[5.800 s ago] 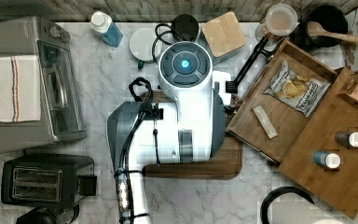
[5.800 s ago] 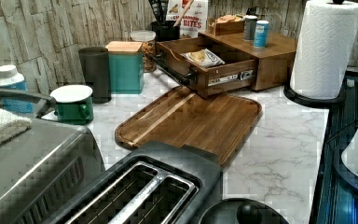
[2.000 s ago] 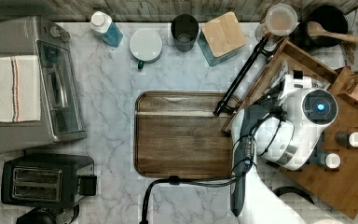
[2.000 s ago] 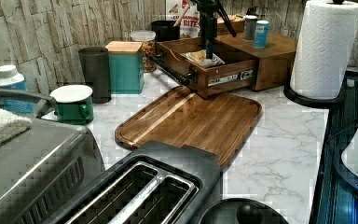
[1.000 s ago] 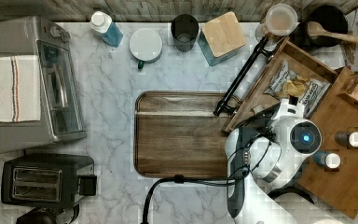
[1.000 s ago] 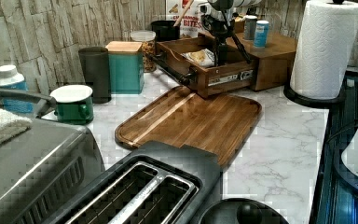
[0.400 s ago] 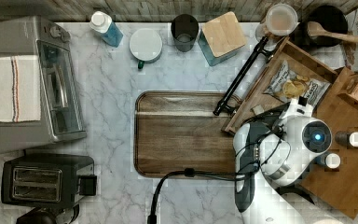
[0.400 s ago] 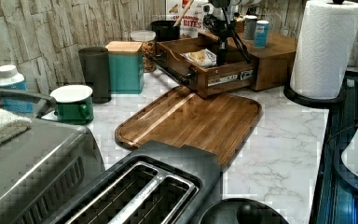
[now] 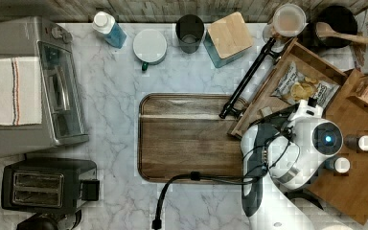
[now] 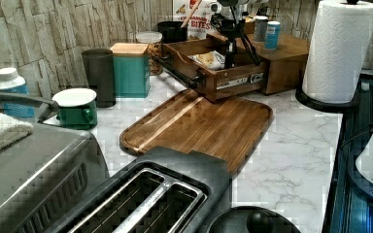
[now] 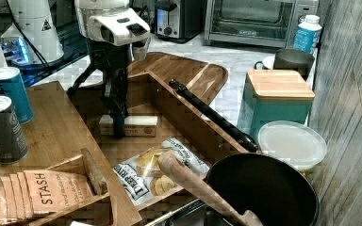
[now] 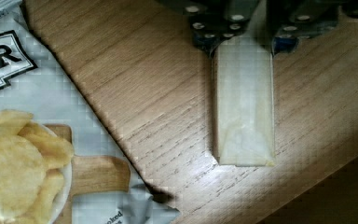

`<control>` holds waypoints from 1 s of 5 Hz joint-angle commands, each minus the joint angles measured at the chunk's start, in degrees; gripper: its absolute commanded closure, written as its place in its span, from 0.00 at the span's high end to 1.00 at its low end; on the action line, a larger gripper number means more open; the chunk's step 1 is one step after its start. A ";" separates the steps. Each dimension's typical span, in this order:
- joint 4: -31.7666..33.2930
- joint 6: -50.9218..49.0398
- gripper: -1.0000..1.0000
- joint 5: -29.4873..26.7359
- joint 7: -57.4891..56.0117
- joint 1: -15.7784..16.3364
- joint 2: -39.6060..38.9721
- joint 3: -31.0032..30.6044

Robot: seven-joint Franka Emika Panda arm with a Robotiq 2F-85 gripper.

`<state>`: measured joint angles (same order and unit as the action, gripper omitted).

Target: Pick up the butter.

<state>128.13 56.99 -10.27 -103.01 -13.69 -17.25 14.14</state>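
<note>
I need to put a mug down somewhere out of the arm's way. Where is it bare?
The wooden board is bare, as is the marble between it and the toaster oven. The open drawer is crowded: chip bag, butter and gripper.

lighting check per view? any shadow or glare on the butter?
Wrist view: butter brightly lit, pale sheen, dark shadow at one corner of the frame. Right view: gripper is dark against the butter. Top view: even light, arm covers the butter. Left view: dim, warm.

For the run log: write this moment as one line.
phase: grasping | gripper: straddling butter, not lifted | butter: flat on drawer floor, apart from chip bag
</note>
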 commanded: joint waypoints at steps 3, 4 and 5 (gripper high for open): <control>-10.11 -5.12 0.00 10.91 4.48 4.50 9.95 1.73; -17.27 -13.32 0.00 15.96 5.26 4.73 7.87 2.21; -22.07 -19.39 0.00 18.14 4.68 4.62 6.68 2.78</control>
<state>120.30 39.06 5.56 -102.39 -8.33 -13.30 15.15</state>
